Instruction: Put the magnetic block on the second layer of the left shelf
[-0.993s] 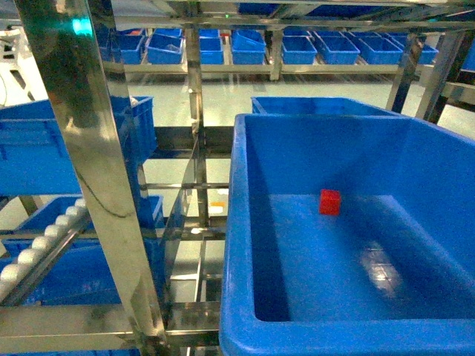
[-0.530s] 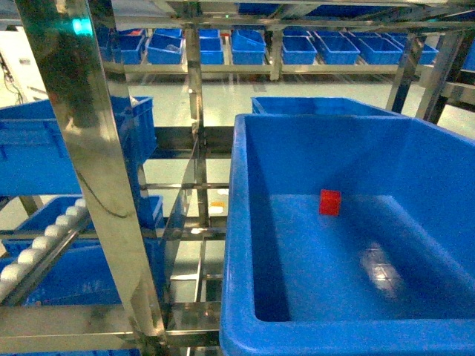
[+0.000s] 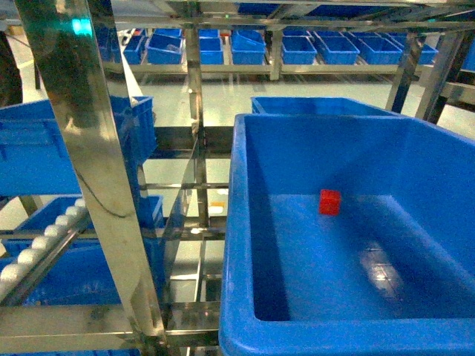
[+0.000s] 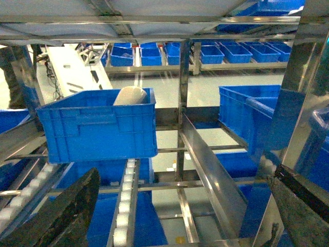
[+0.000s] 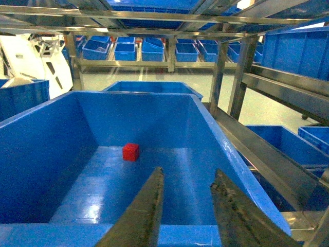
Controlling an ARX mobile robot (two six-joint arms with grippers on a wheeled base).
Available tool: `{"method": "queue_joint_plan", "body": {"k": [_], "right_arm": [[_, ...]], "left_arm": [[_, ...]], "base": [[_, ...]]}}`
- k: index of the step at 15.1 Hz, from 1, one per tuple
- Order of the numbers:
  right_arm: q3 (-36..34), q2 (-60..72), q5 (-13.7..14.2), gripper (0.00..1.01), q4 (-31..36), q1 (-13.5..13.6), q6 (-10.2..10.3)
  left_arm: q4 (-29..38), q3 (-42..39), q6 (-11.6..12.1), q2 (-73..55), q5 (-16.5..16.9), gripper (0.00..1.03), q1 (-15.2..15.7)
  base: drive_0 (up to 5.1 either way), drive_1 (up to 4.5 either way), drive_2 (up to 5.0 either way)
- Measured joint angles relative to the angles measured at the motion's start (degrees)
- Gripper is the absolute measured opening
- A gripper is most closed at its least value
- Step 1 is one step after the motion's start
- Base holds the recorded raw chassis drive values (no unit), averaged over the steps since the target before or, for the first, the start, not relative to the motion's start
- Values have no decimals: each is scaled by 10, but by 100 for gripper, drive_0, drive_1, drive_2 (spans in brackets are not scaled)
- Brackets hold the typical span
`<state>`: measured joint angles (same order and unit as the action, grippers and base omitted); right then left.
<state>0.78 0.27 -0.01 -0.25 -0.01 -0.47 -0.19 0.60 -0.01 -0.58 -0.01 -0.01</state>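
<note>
The magnetic block (image 5: 130, 151) lies loose on the floor of the large blue crate (image 5: 46, 139), ahead of the right pincer (image 5: 186, 193) and a little to its left, well beyond the fingertips. That pincer hangs over the crate's near rim with its two fingers (image 5: 146, 211) parted and nothing between them. The left pincer (image 4: 175, 206) shows only as two dark fingers at the lower corners of its own view — spread wide, empty — facing the left rack, where a smaller blue crate (image 4: 97, 126) sits on the roller rails (image 4: 126, 200) ahead and to its left, with a pale rounded object (image 4: 131, 95) in it.

The step in hand looks like the pick-up, and it falls to the right arm. To do it well, I would send the pincer forward and down past the rim, clearing the near wall before dropping, and shift it left until the block sits squarely between the fingers. The block is glossy and small, so the fingers should meet two flat opposite faces, not corners, and close low without scraping the crate floor. A straight lift clear of the crate walls comes before any swing toward the left shelf second layer (image 4: 31, 154) — the steel upright (image 3: 96, 170) between the racks is the thing to avoid.
</note>
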Motion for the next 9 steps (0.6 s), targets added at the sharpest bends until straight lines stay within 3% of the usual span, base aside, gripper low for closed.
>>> {"method": "queue_joint_plan", "body": {"k": [3,6,9], "right_arm": [[0,0,0,70,0,0,0],[0,0,0,100,0,0,0],[0,0,0,98,0,0,0]], "left_arm": [[0,0,0,0,0,98,0],[0,0,0,0,0,98,0],[0,0,0,0,0,98,0]], "base": [[0,0,0],[0,0,0],[0,0,0]]}}
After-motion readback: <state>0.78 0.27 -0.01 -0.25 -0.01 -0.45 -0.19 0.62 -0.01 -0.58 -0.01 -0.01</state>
